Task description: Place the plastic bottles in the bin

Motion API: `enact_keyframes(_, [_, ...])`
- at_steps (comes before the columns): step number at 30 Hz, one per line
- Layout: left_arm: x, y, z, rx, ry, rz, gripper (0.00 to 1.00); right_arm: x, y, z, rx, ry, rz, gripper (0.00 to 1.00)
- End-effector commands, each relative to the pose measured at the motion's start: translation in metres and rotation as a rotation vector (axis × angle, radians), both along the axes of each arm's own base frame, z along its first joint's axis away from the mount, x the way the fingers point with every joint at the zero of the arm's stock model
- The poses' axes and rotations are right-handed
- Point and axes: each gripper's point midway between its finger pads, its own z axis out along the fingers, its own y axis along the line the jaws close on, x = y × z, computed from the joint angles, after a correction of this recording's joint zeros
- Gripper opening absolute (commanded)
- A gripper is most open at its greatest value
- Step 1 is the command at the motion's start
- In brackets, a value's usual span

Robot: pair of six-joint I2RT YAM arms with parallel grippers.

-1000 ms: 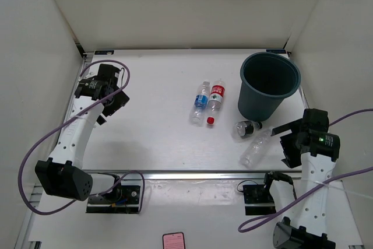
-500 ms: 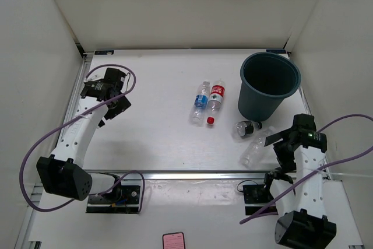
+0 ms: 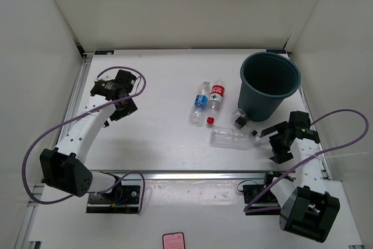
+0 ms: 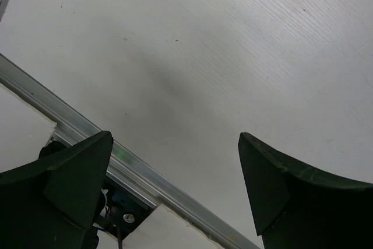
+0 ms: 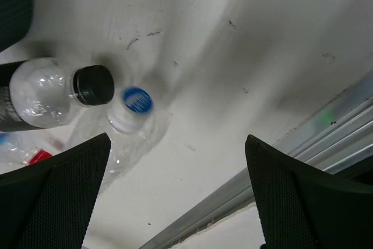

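Four bottles [image 3: 201, 102] (bin [image 3: 255, 107] by right edge)

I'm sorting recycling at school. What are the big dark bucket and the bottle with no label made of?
The bin looks like moulded plastic: even teal-grey colour, smooth matte wall, rolled rim. The unlabelled bottle looks like thin, glossy clear plastic: the white table shows through it and its wall looks crinkled. Looks alone can't make that certain.
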Motion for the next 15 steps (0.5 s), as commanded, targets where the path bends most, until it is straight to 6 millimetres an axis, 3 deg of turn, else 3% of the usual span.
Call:
enact_keyframes(1, [-0.001,0.005,0.007,0.03,-0.019,0.004,1.0,0.023,-0.003,0.019,-0.014,-0.107,0.025,1.0])
enact_keyframes(8, [0.002,0.002,0.0,0.024,-0.008,0.002,1.0,0.041,0.025,0.039,0.128,-0.258,0.063,1.0])
enact_keyframes(15, [0.002,0.003,-0.007,0.033,0.019,0.002,1.0,0.042,0.046,0.029,0.289,-0.244,0.008,0.97])
